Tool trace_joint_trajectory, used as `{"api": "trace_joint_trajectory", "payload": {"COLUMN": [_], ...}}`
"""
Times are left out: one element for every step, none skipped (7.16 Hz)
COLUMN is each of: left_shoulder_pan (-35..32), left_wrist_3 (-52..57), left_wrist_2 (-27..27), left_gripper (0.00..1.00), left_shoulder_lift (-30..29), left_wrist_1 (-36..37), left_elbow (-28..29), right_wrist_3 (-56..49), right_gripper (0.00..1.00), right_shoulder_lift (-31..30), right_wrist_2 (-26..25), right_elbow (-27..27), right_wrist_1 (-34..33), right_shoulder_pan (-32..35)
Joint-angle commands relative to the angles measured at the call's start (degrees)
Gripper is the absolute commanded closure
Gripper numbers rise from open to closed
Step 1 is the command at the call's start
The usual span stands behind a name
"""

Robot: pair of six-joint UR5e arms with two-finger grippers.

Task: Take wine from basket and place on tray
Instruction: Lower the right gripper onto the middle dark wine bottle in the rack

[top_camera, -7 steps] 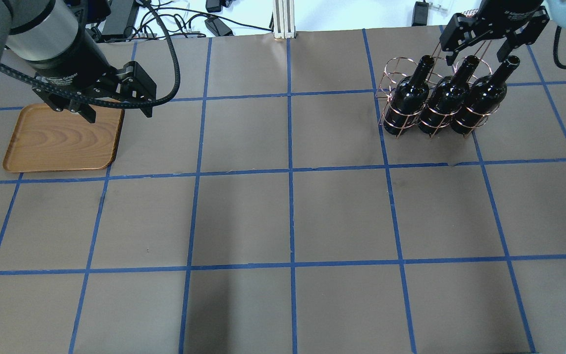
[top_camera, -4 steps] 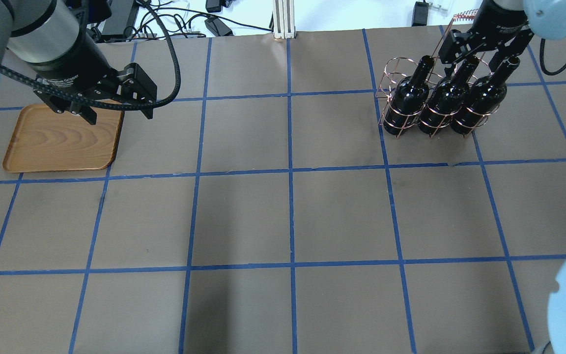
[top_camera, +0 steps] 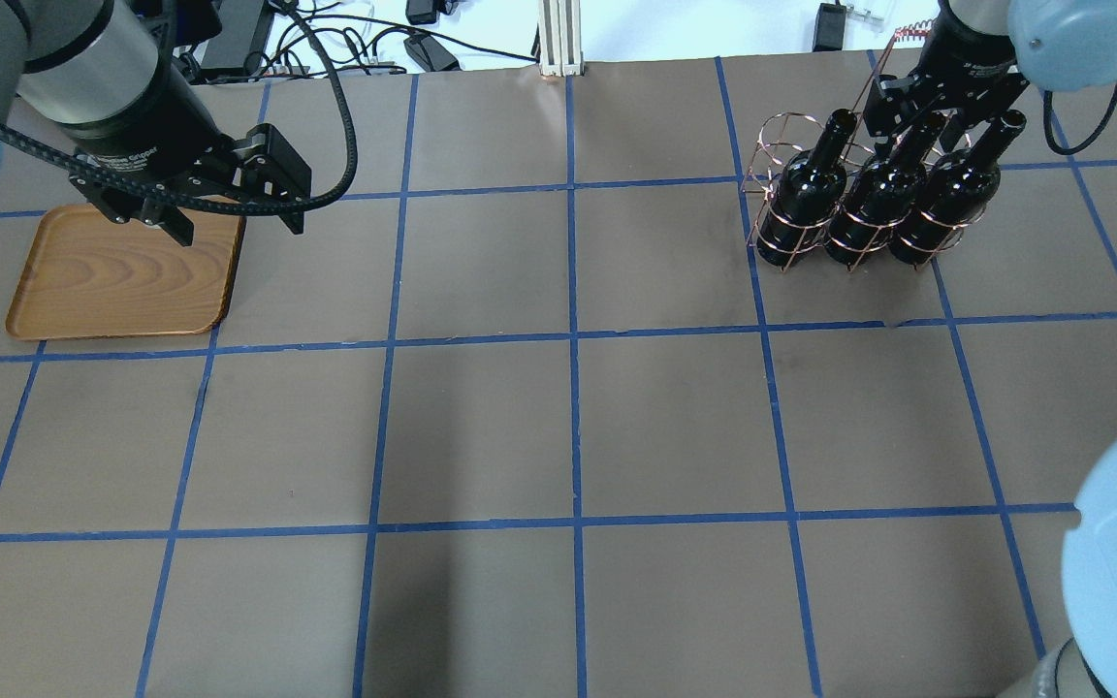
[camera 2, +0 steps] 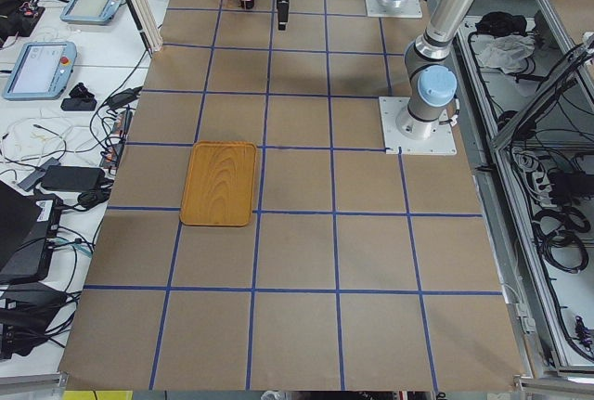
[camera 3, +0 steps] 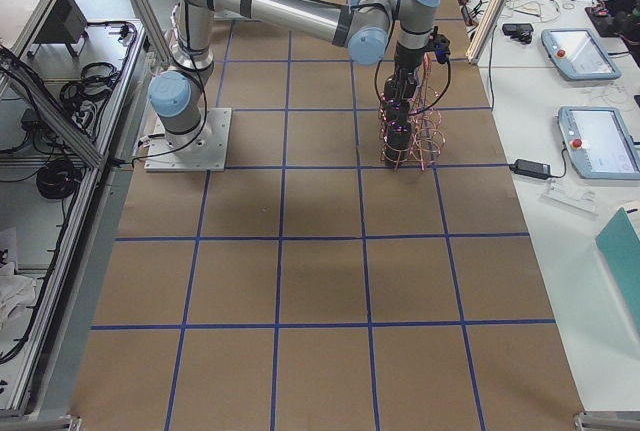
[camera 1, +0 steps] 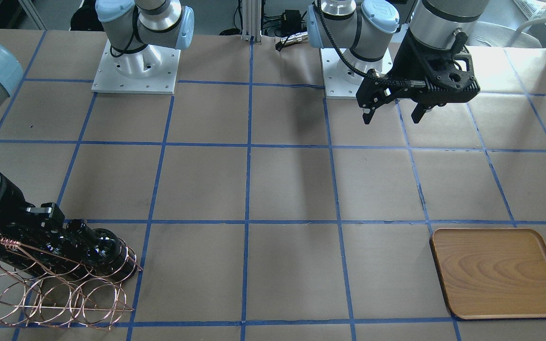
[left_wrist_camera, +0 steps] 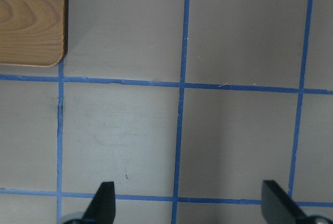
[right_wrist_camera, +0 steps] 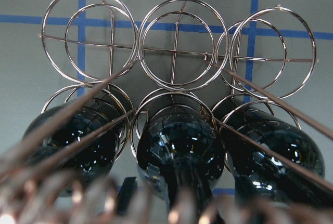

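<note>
**Q:** State of the right gripper (top_camera: 917, 124)?

**A:** The jaws are apart, with one finger on either side of the slim neck of the middle wine (top_camera: 883, 208). No clamp is visible. In the right wrist view the bottle's shoulder sits centred directly beneath, and the one finger in view stands clear of the neck.

**Q:** Why this approach?

**A:** Judgement: the neck is the only free part of the bottle. Rings of the basket (right_wrist_camera: 176, 50) enclose the body, and the flanking bottles (top_camera: 811, 194) block access from the sides. The coiled handle runs close by the gripper, so a straight upward pull is indicated.

**Q:** Where is the wine located?

**A:** It stands in the middle ring of the basket row on the robot's side. The row beyond holds nothing.

**Q:** And the left gripper (top_camera: 236, 223)?

**A:** Its fingers are spread and it is empty. It is held above the table (top_camera: 568, 427), just beside a corner of the tray (top_camera: 112, 281).

**Q:** Reason?

**A:** Judgement: the tray lies well apart from the basket, towards the opposite end of the table. The left arm is probably waiting there to receive the bottle.
</note>
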Motion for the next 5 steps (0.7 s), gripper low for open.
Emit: {"api": "trace_joint_trajectory", "payload": {"left_shoulder_pan": [0.15, 0.15, 0.15, 0.15, 0.15], "left_wrist_3": [0.0, 0.0, 0.0, 0.0, 0.0], "left_wrist_2": [-0.22, -0.13, 0.3, 0.39, 0.48], "left_gripper": [0.0, 0.0, 0.0, 0.0, 0.0], "left_shoulder_lift": [-0.01, -0.01, 0.08, -0.01, 0.17], "left_wrist_1": [0.05, -0.03, -0.12, -0.12, -0.12], "left_elbow": [0.0, 0.0, 0.0, 0.0, 0.0], "right_wrist_3": [0.05, 0.05, 0.05, 0.05, 0.05], "right_gripper": [0.48, 0.67, 0.7, 0.78, 0.85], "right_shoulder_lift": [0.62, 0.53, 0.27, -0.08, -0.61], "right_wrist_2": [0.19, 0.19, 0.19, 0.19, 0.19], "right_elbow": [0.0, 0.0, 0.0, -0.35, -0.61], "right_wrist_1": [-0.85, -0.76, -0.67, -0.59, -0.58], "right_shoulder_pan": [0.0, 0.0, 0.0, 0.0, 0.0]}}
